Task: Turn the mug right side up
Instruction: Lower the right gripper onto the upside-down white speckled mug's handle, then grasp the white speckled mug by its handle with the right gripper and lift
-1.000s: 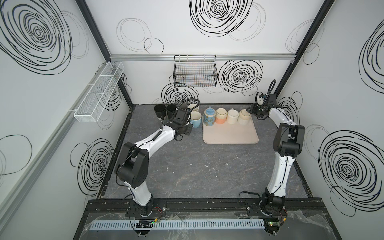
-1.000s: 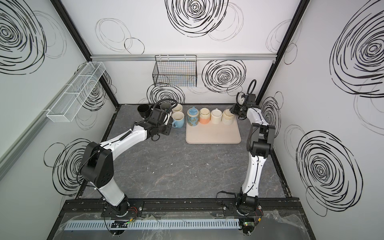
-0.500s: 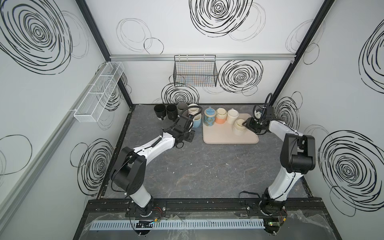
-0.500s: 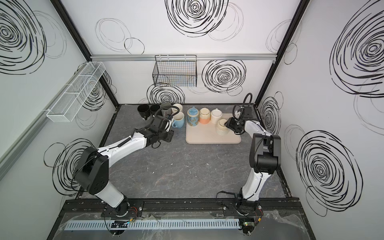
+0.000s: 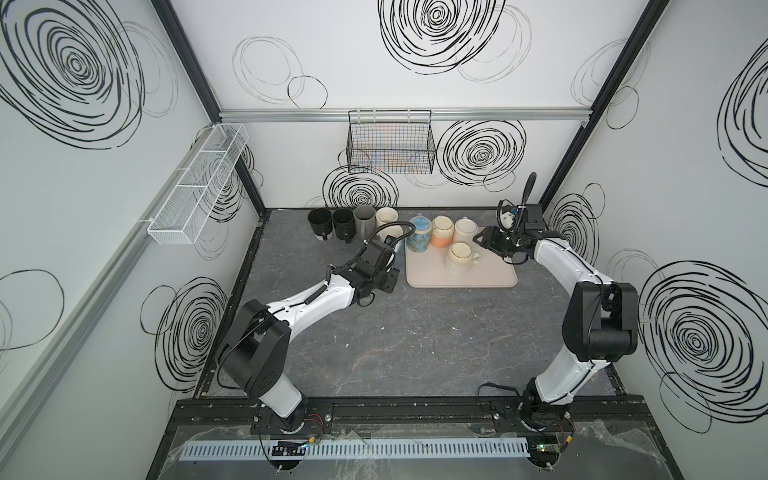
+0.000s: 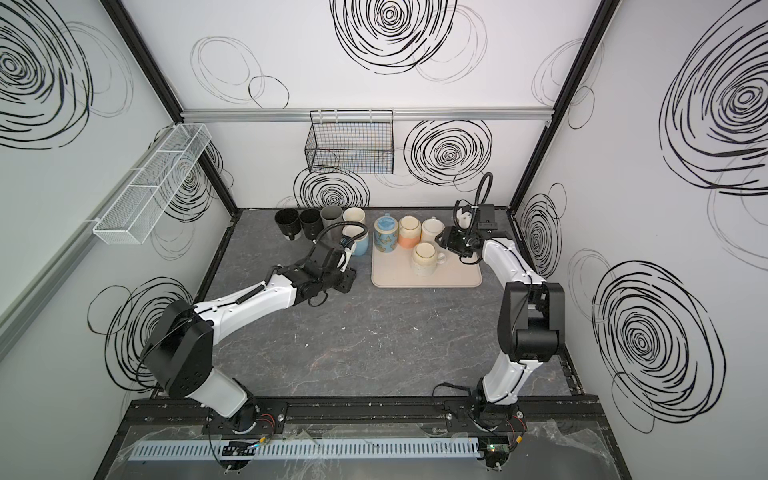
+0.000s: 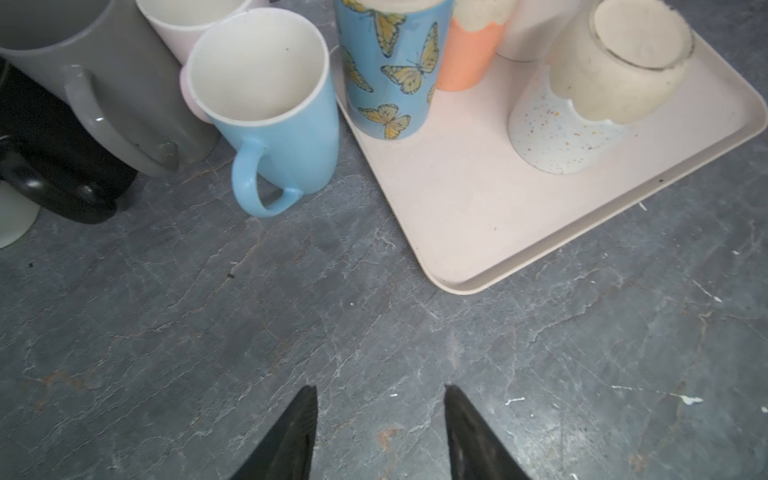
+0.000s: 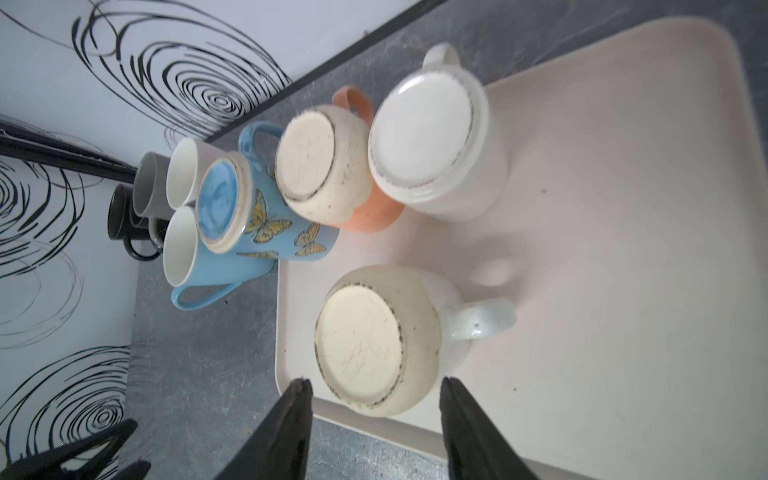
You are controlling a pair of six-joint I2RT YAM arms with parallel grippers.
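Observation:
The mug (image 5: 458,260) (image 6: 424,259) is cream with a speckled lower part. It stands upside down, base up, alone on the front half of the beige tray (image 5: 486,277), handle toward the right arm. My right gripper (image 5: 482,242) (image 6: 443,242) hovers open just behind and to the right of it. In the right wrist view the mug's base (image 8: 360,340) lies just beyond my right gripper (image 8: 376,381), untouched. My left gripper (image 5: 388,278) (image 7: 380,388) is open over bare table left of the tray, holding nothing.
A butterfly mug (image 5: 418,242), an orange mug (image 5: 441,233) and a white mug (image 5: 464,230) stand upside down at the tray's back. Left of the tray stand upright mugs: blue (image 7: 270,104), cream (image 5: 386,216), grey (image 5: 365,219) and two black (image 5: 319,223). A wire basket (image 5: 390,147) hangs on the back wall.
The right gripper brought the cream mug forward out of the back row, let it go and opened. The left arm drew back from the blue mug toward the front.

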